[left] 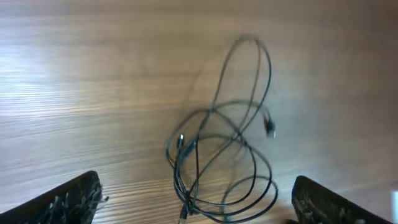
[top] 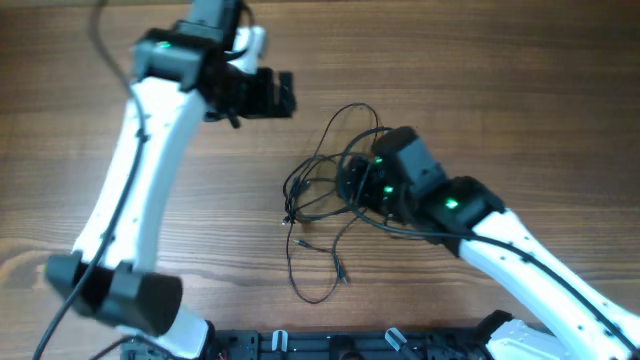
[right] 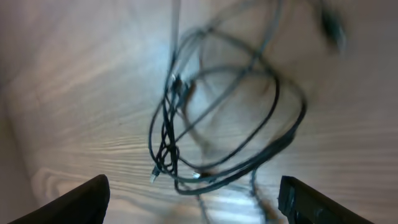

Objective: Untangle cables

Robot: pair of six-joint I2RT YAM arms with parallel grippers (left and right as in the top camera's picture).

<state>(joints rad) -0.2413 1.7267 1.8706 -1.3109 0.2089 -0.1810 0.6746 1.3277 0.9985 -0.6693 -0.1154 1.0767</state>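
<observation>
The thin black cables (top: pixel 322 195) lie in a tangled bundle of loose loops on the wooden table, with two loose ends trailing toward the front (top: pixel 340 272). My left gripper (top: pixel 272 95) is open and empty, up and left of the bundle. In the left wrist view the cables (left: pixel 221 158) lie ahead between the spread fingers (left: pixel 196 190). My right gripper (top: pixel 362 186) is open and hovers over the right side of the tangle. In the right wrist view the loops (right: pixel 217 124) and a silvery-white plug tip (right: pixel 153 178) lie between its fingers (right: pixel 194 190).
The wooden table (top: pixel 480 80) extends all round the bundle. The white right arm (top: pixel 520 250) reaches in from the front right and the white left arm (top: pixel 130 180) from the front left. A black rail (top: pixel 330 345) runs along the front edge.
</observation>
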